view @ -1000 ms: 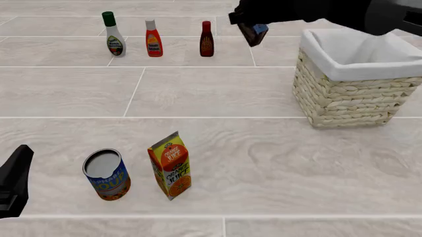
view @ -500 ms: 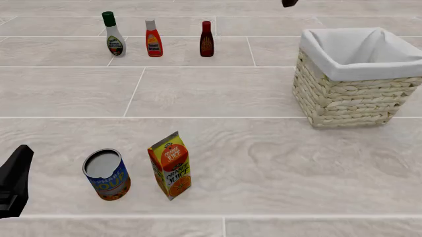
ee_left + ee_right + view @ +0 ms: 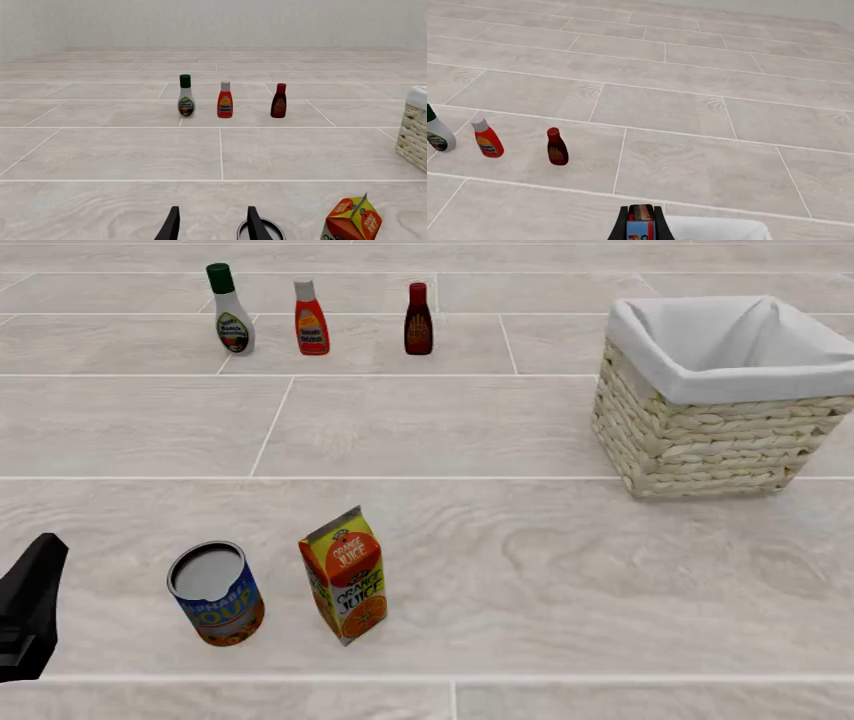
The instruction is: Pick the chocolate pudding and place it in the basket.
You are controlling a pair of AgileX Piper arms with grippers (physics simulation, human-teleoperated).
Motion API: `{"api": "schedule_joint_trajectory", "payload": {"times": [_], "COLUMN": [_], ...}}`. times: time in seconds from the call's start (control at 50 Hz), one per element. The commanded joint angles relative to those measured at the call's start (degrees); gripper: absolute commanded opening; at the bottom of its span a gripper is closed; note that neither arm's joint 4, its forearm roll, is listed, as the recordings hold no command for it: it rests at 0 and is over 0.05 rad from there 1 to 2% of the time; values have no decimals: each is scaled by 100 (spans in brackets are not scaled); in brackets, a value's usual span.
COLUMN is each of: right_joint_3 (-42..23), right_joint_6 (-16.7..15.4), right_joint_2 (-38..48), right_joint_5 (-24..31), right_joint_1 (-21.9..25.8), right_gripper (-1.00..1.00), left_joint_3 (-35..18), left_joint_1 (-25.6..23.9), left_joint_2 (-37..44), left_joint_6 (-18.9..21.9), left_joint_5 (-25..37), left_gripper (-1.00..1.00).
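Lifted out of the front view, pudding in grip.
Right hand [image 3: 641,226] pinching chocolate pudding [image 3: 640,220] high above the basket [image 3: 694,440]; left hand [image 3: 212,225] spread, idle far from it.

**Hidden and cropped items**

Right hand [image 3: 641,235]: outside front view; wrist view's edge cropped it and the chocolate pudding [image 3: 640,221]. Left hand [image 3: 212,227]: fingertips only. Basket [image 3: 415,131], juice carton [image 3: 352,223], soup can [image 3: 261,231]: cropped in left wrist view. Bottle labels unreadable.
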Motion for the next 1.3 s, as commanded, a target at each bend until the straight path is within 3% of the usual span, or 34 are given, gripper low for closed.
{"api": "schedule_joint_trajectory", "payload": {"times": [0.02,0.34,0.52,0.76,0.9,1.06,1.3], "right_joint_3": [-129,-180,246,347,220,69,-90], "right_joint_6": [76,198,215,443,676,1150,1529], "right_joint_2": [32,-18,-256,-413,-318,-89,108], "right_joint_5": [81,238,146,257,363,514,694], "right_joint_1": [-439,-874,-1008,-1221,-1346,-1438,-1722], "right_gripper": [-100,-100,-100,-100,-100,-100,-100], "left_joint_3": [0,0,0,0,0,0,0], "left_joint_1": [0,0,0,0,0,0,0], "left_joint_2": [0,0,0,0,0,0,0], "left_joint_6": [0,0,0,0,0,0,0], "left_joint_5": [0,0,0,0,0,0,0], "left_gripper": [100,100,100,100,100,100,100]}}
